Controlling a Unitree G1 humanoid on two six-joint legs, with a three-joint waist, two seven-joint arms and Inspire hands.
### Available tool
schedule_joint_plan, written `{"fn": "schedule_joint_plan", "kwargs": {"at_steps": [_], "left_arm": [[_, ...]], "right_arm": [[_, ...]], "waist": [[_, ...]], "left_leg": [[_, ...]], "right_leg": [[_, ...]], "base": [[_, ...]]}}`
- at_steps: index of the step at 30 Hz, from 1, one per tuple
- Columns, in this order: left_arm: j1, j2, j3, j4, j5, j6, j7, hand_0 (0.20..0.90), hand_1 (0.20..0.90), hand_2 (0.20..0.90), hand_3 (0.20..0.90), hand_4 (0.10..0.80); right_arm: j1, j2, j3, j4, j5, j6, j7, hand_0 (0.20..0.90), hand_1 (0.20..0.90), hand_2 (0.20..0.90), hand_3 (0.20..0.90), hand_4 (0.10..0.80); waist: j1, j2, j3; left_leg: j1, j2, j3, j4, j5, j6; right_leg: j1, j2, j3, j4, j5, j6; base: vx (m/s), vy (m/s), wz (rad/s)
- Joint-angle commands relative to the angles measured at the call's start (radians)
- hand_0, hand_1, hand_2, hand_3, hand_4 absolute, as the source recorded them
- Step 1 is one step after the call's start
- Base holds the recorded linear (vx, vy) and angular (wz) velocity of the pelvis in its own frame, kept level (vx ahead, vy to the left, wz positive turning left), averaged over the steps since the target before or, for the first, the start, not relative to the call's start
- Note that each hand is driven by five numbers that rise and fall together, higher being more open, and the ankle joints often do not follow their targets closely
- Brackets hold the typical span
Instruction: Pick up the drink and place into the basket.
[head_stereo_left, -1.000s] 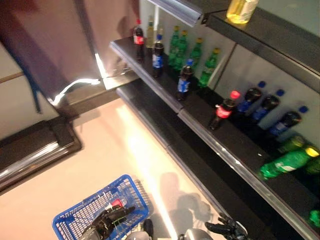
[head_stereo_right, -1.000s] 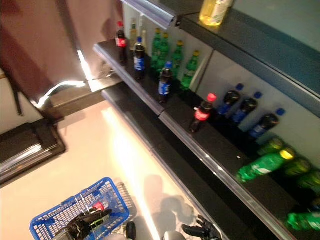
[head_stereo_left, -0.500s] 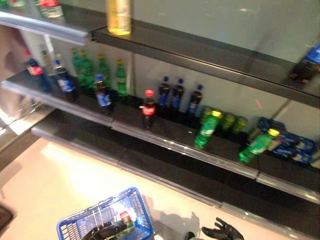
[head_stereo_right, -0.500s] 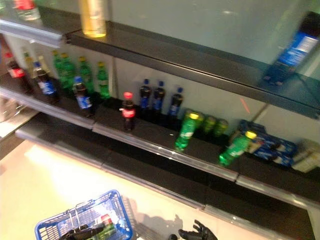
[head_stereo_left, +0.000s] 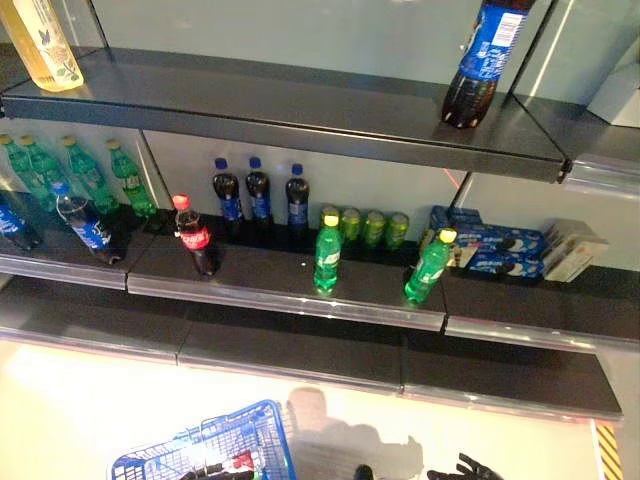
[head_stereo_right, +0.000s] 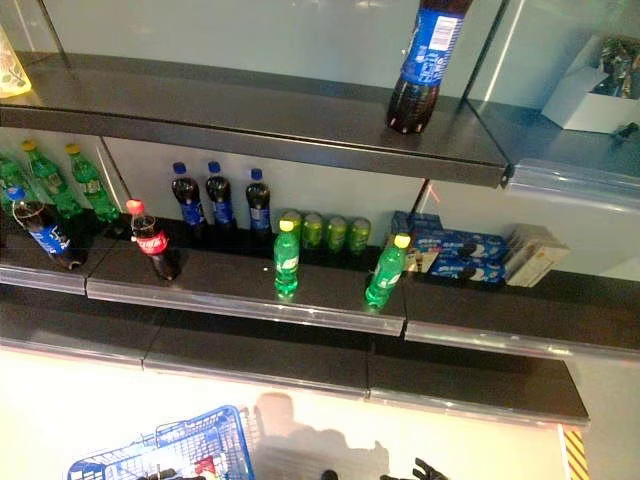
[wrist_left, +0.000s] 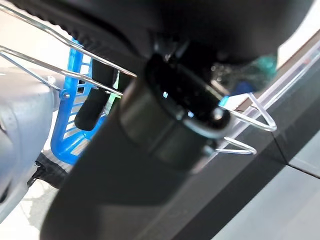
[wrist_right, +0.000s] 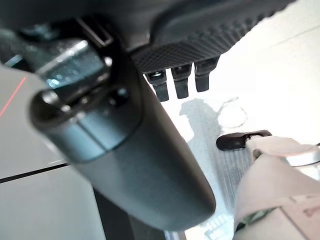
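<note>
The blue basket (head_stereo_left: 225, 448) hangs low at the left, in front of the shelf. My left hand (wrist_left: 150, 160) is shut on its thin wire handles (wrist_left: 243, 131). A drink with a red cap (head_stereo_left: 241, 461) lies inside the basket. My right hand (head_stereo_left: 463, 470) is low at the right, open and empty, with its fingers (wrist_right: 180, 82) straight. On the middle shelf (head_stereo_left: 290, 295) stand a red-capped cola bottle (head_stereo_left: 195, 237) and two green bottles (head_stereo_left: 327, 255) (head_stereo_left: 428, 267) near the front edge, well above and beyond both hands.
Dark blue-capped bottles (head_stereo_left: 258, 192), green cans (head_stereo_left: 370, 228) and blue boxes (head_stereo_left: 490, 250) stand at the back of the middle shelf. More bottles stand at the left (head_stereo_left: 85, 215). The top shelf bears a large cola bottle (head_stereo_left: 482, 60) and a yellow bottle (head_stereo_left: 45, 45).
The camera has swung to the right, so the shelf now faces me squarely. The basket and both hands sit lower in view. Nothing on the shelf has moved.
</note>
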Motion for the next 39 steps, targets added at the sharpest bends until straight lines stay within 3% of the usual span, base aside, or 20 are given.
{"fn": "schedule_joint_plan", "kwargs": {"at_steps": [1, 4, 6, 10, 15, 28, 35, 39], "left_arm": [[-0.132, -0.113, 0.074, -0.150, -0.190, -0.082, -0.129, 0.300, 0.300, 0.300, 0.200, 0.100], [-0.135, -0.112, 0.068, -0.134, -0.158, -0.074, -0.115, 0.300, 0.300, 0.300, 0.200, 0.100], [-0.147, -0.111, 0.063, -0.106, -0.138, -0.070, -0.103, 0.300, 0.300, 0.300, 0.200, 0.100], [-0.147, -0.096, 0.082, -0.065, -0.125, -0.071, -0.102, 0.300, 0.300, 0.300, 0.200, 0.100], [-0.149, -0.067, 0.087, -0.052, -0.134, -0.075, -0.111, 0.300, 0.300, 0.300, 0.200, 0.100], [-0.142, -0.061, 0.094, -0.054, -0.139, -0.073, -0.094, 0.300, 0.300, 0.300, 0.200, 0.100], [-0.165, -0.049, 0.085, -0.086, -0.168, -0.081, -0.048, 0.300, 0.300, 0.300, 0.200, 0.100], [-0.273, -0.049, 0.058, -0.129, -0.281, -0.108, -0.019, 0.300, 0.300, 0.300, 0.200, 0.100]], "right_arm": [[-0.100, -0.080, 0.019, 0.031, -0.020, -0.039, 0.005, 0.900, 0.900, 0.900, 0.900, 0.800], [-0.128, -0.093, 0.011, 0.036, 0.002, -0.019, -0.002, 0.900, 0.900, 0.900, 0.900, 0.800], [-0.122, -0.091, 0.009, 0.035, 0.009, -0.027, 0.000, 0.900, 0.900, 0.900, 0.900, 0.800], [-0.098, -0.082, -0.010, 0.042, 0.008, -0.038, -0.007, 0.900, 0.900, 0.900, 0.900, 0.800], [-0.093, -0.064, 0.003, 0.030, 0.013, -0.052, 0.016, 0.900, 0.900, 0.900, 0.900, 0.800], [-0.107, -0.054, 0.031, 0.022, -0.026, -0.006, 0.014, 0.900, 0.900, 0.900, 0.900, 0.800], [-0.135, -0.064, 0.072, 0.001, -0.011, 0.025, 0.019, 0.900, 0.900, 0.900, 0.900, 0.800], [-0.234, -0.081, 0.129, 0.009, -0.006, 0.021, 0.014, 0.900, 0.900, 0.900, 0.900, 0.800]], "waist": [[0.059, 0.029, 0.062], [0.070, 0.045, 0.068], [0.067, 0.061, 0.060], [0.064, 0.073, 0.047], [0.057, 0.073, 0.050], [0.090, 0.065, 0.042], [0.102, 0.059, 0.084], [0.091, 0.054, 0.194]], "left_leg": [[-0.118, -0.036, -0.244, 0.035, 0.043, 0.025], [-0.096, -0.057, -0.284, -0.024, 0.042, 0.025], [-0.080, -0.049, -0.256, -0.103, 0.080, 0.008], [-0.053, -0.069, -0.253, -0.156, 0.075, 0.013], [-0.041, -0.086, -0.288, -0.165, 0.055, 0.044], [-0.034, -0.092, -0.306, -0.167, 0.042, 0.050], [-0.110, -0.068, -0.294, -0.167, 0.069, 0.035], [-0.261, -0.067, -0.302, -0.167, 0.117, 0.026]], "right_leg": [[-0.027, -0.066, 0.056, 0.074, -0.021, 0.070], [-0.008, -0.075, 0.064, 0.067, -0.022, 0.075], [0.019, -0.088, 0.045, 0.051, -0.028, 0.086], [0.037, -0.114, 0.016, 0.039, -0.027, 0.113], [0.023, -0.116, 0.078, 0.076, -0.050, 0.122], [0.060, -0.133, 0.054, 0.040, -0.037, 0.136], [-0.018, -0.104, 0.044, 0.023, -0.007, 0.127], [-0.153, -0.067, 0.062, -0.017, 0.046, 0.111]], "base": [[0.046, 0.216, -0.77], [0.099, 0.193, -0.48], [0.120, 0.245, -0.11], [0.114, 0.203, 0.06], [0.028, 0.069, 0.14], [0.008, -0.001, 0.17], [-0.070, -0.028, 0.08], [-0.346, -0.044, 0.06]]}}
